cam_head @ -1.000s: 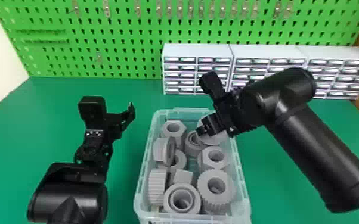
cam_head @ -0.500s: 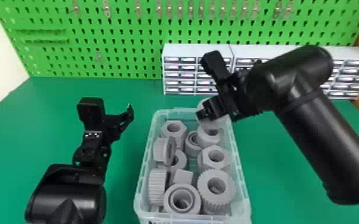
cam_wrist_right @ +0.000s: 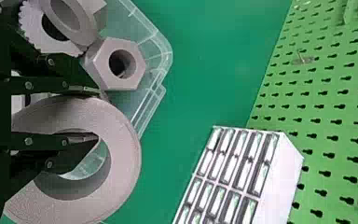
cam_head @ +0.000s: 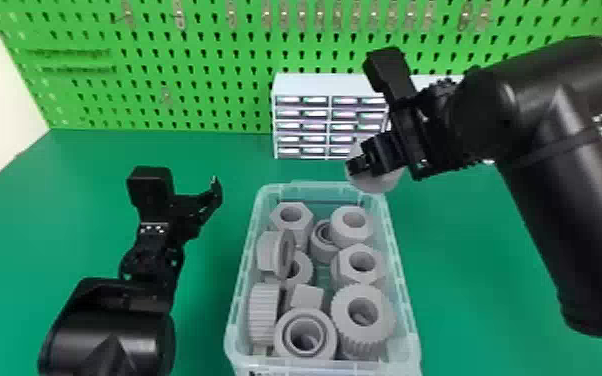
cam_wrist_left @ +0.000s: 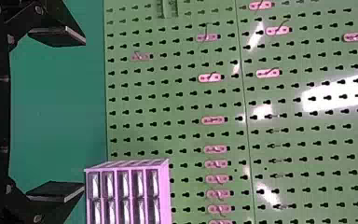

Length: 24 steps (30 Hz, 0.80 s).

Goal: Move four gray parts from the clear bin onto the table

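Near end of clear bin (cam_head: 233, 320): ridged gray part (cam_head: 386, 320) on right, double-rimmed gray part (cam_head: 330, 336) beside it. Farther inside: more gray parts, including hex nut (cam_head: 302, 229) by far left corner. Left tool (cam_head: 186, 192) left of bin, over green bench (cam_head: 465, 280), fingers spread wide. Right tool (cam_head: 361, 164) raised by bin's far right corner, pinching wall of thick gray ring (cam_head: 382, 184), one finger through hole. Behind: white drawer unit (cam_head: 305, 86), then green pegboard (cam_head: 190, 117).

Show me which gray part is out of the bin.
The wide ring, clamped by its wall in the right gripper; the others sit in the bin.
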{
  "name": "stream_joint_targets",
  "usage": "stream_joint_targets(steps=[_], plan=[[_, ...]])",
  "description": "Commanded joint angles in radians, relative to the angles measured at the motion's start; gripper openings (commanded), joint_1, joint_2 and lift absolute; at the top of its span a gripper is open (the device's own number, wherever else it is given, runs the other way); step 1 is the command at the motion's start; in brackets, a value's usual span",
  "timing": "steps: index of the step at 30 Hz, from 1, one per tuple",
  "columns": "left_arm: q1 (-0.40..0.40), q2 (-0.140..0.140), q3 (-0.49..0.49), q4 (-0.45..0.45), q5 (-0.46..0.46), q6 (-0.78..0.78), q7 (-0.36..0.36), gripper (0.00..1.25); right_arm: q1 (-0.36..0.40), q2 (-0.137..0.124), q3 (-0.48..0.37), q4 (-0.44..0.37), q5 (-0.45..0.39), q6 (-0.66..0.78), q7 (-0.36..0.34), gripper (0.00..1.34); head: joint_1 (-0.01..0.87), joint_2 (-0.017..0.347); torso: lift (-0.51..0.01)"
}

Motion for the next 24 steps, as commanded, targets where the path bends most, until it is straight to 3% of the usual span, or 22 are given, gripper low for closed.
stream_joint_targets(steps=[1, 24], plan=[[0.005, 0.002, 0.002, 0.0, 0.0, 0.0, 0.0, 1.07, 0.011, -0.001, -0.028, -0.035, 0.017, 0.024, 0.0, 0.29, 0.693, 0.072, -0.052], [0.001, 0.0, -0.01, 0.0, -0.002, 0.0, 0.009, 1.07, 0.095, -0.026, -0.246, -0.124, 0.119, 0.067, 0.0, 0.29, 0.693, 0.072, -0.052]])
